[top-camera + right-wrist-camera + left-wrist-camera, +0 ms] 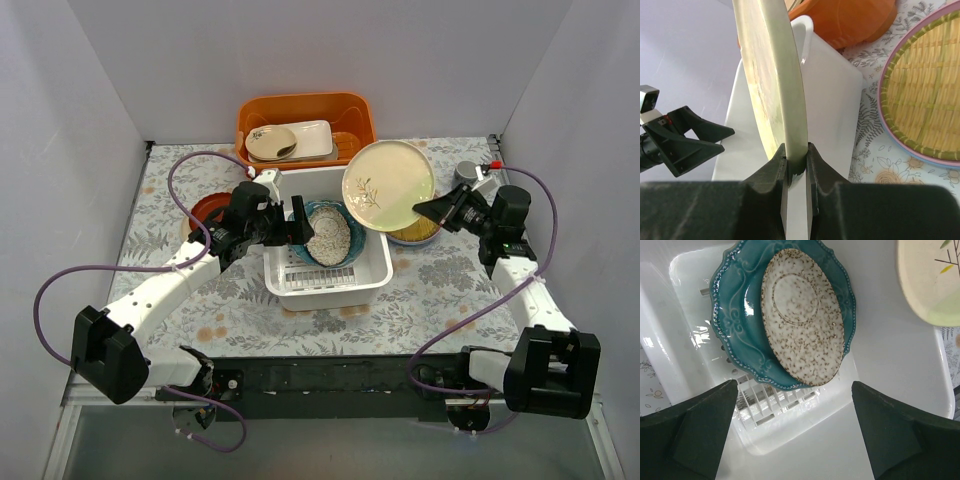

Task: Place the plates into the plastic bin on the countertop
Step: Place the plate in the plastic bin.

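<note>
The white plastic bin (pixel 325 285) stands mid-countertop. In it a scalloped teal plate (pixel 735 315) leans with a speckled cream plate (pixel 802 320) resting on it. My left gripper (pixel 300 222) hangs open and empty over the bin's left side, also seen in the left wrist view (pixel 795 390). My right gripper (pixel 796 162) is shut on the rim of the cream plate with a leaf sprig (pixel 388 185), held tilted above the bin's far right corner. A yellow woven-look plate (pixel 925 95) lies right of the bin on pink and light blue rims. A red-brown plate (pixel 205 208) lies left, partly hidden by my left arm.
An orange tub (pixel 305 105) stands behind the bin, holding a beige oval dish with a spoon (pixel 270 143) and a white tray. A grey mug (pixel 466 175) stands at the back right. Walls close the table on three sides.
</note>
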